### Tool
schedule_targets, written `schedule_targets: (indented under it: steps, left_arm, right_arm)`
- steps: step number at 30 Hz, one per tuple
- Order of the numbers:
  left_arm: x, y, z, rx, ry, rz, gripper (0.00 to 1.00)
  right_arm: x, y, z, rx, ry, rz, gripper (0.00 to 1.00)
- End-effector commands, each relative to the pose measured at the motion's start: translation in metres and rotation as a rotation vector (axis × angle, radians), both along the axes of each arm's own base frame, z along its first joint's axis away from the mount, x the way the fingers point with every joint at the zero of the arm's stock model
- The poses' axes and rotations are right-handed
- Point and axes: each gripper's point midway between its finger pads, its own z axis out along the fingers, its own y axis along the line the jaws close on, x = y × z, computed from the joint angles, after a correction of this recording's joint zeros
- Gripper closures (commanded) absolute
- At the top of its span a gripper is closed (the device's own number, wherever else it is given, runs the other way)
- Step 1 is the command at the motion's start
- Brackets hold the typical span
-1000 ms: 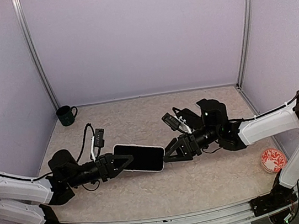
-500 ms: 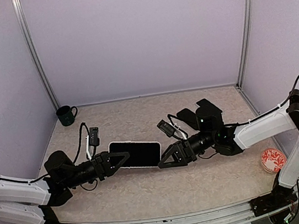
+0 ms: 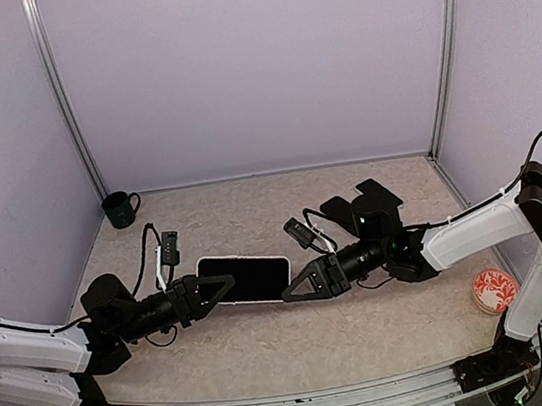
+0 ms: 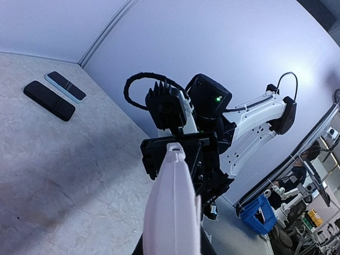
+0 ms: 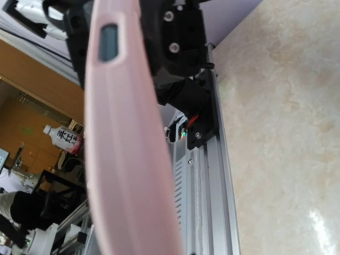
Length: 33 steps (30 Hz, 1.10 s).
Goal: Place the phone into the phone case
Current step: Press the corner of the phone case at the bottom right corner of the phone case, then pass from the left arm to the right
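A phone with a black screen (image 3: pixel 246 278) sits framed by a pale pink-white phone case (image 3: pixel 242 260), held flat above the table between my two arms. My left gripper (image 3: pixel 220 288) is shut on its left end. My right gripper (image 3: pixel 292 292) is closing on its right end. In the left wrist view the case (image 4: pixel 172 212) shows edge-on, with the right gripper (image 4: pixel 180 154) just behind its far tip. In the right wrist view the pink case edge (image 5: pixel 125 149) fills the left side; my own fingers are hidden there.
A dark green mug (image 3: pixel 120 209) stands at the back left corner. A red patterned dish (image 3: pixel 494 290) lies at the front right. Two dark flat slabs (image 3: pixel 363 198) lie behind the right arm; they also show in the left wrist view (image 4: pixel 50 100).
Both grippers and the cased phone have shifted left. In the last half second only the right gripper crept a little further left.
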Motion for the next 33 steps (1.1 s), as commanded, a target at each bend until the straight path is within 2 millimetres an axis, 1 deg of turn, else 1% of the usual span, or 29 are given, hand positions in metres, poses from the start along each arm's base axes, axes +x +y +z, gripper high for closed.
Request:
schedule_targets:
  steps: [1,5,7,9,10,12,15,17,21,22,23,24,25,28,29,31,33]
  left_arm:
    - [-0.005,0.001,0.023,-0.044,-0.087,0.009,1.0]
    - [-0.004,0.0,0.023,-0.017,-0.102,0.029,1.0]
    - [-0.004,0.0,0.022,-0.007,-0.105,0.035,1.0]
    - [-0.003,0.0,0.022,-0.005,-0.106,0.04,1.0]
    - [-0.003,0.001,0.023,-0.005,-0.108,0.044,1.0]
    - [-0.002,0.002,0.023,-0.002,-0.105,0.054,1.0]
    - [-0.001,0.003,0.021,0.006,-0.095,0.062,1.0]
    - [0.002,0.003,0.019,0.015,-0.081,0.07,1.0]
    - [0.005,0.002,0.016,0.024,-0.05,0.08,1.0]
    - [0.005,0.001,0.016,0.025,-0.042,0.077,1.0]
    - [0.005,0.001,0.015,0.026,-0.035,0.077,1.0]
    - [0.005,0.0,0.015,0.026,-0.029,0.074,1.0]
    - [0.006,-0.001,0.015,0.028,-0.022,0.072,1.0]
    - [0.008,-0.006,0.011,0.044,0.006,0.065,1.0]
    - [0.009,-0.008,0.007,0.058,0.021,0.064,1.0]
    - [0.011,-0.012,0.004,0.071,0.043,0.059,1.0]
    - [0.011,-0.016,0.001,0.08,0.063,0.046,1.0]
  right_arm:
    - [0.007,0.009,-0.001,-0.02,0.027,-0.031,0.91]
    - [0.012,0.011,-0.005,-0.053,0.052,-0.059,0.96]
    - [0.013,0.012,-0.006,-0.06,0.055,-0.068,0.96]
    - [0.014,0.011,-0.007,-0.07,0.049,-0.07,0.93]
    - [0.014,0.011,-0.007,-0.074,0.038,-0.07,0.88]
    - [0.016,0.009,-0.009,-0.097,0.0,-0.084,0.73]
    - [0.021,0.002,-0.011,-0.146,-0.105,-0.119,0.54]
    - [0.026,-0.003,-0.011,-0.174,-0.204,-0.14,0.47]
    - [0.03,-0.017,-0.007,-0.2,-0.371,-0.174,0.36]
    - [0.031,-0.02,-0.004,-0.196,-0.417,-0.184,0.29]
    - [0.032,-0.025,-0.002,-0.191,-0.455,-0.202,0.17]
    - [0.035,-0.029,0.001,-0.186,-0.499,-0.229,0.03]
    - [0.036,-0.035,0.004,-0.175,-0.546,-0.256,0.01]
    - [0.038,-0.051,0.016,-0.128,-0.682,-0.344,0.01]
    - [0.037,-0.057,0.016,-0.12,-0.716,-0.363,0.0]
    - [0.032,-0.064,0.029,-0.069,-0.79,-0.379,0.0]
    - [0.029,-0.067,0.035,-0.044,-0.844,-0.38,0.01]
